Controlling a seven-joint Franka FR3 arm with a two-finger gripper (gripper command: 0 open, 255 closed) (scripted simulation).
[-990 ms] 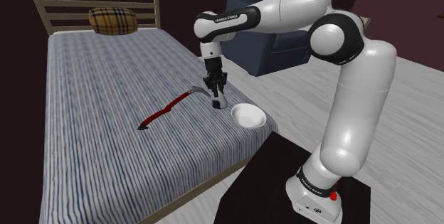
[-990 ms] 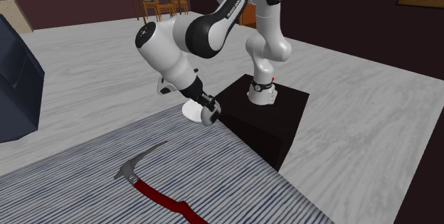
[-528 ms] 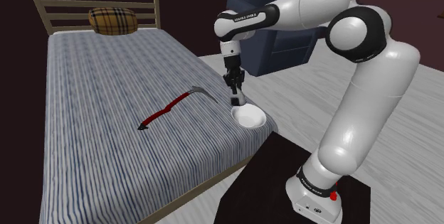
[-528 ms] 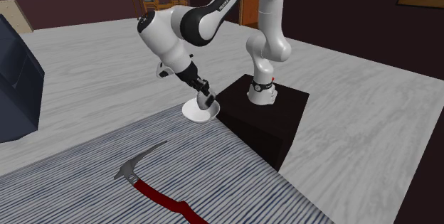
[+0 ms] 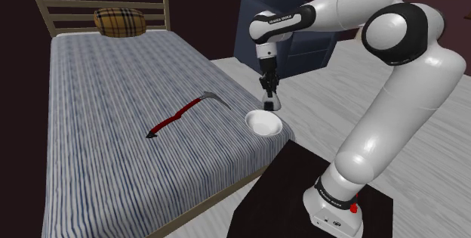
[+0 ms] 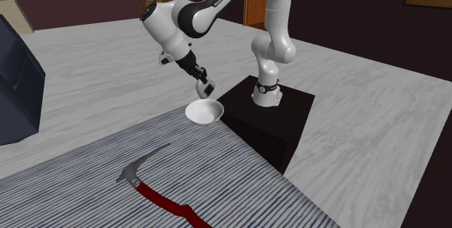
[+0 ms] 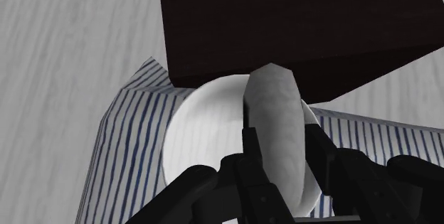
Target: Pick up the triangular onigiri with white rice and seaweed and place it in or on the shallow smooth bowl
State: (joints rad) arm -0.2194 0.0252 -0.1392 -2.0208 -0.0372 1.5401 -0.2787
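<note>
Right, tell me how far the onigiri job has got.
Done: the onigiri is picked up, clasped in the hand. In hand: it hangs above the bowl at the corner of the bed. Left: lower it and let go, so it rests in the bowl.

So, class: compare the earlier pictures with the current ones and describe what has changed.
The black two-finger gripper, still clasping the pale, rounded onigiri, swung towards the shoulder view's right and now hangs over the shallow white bowl. The bowl, the red-handled pick and the striped bed stayed put.
</note>
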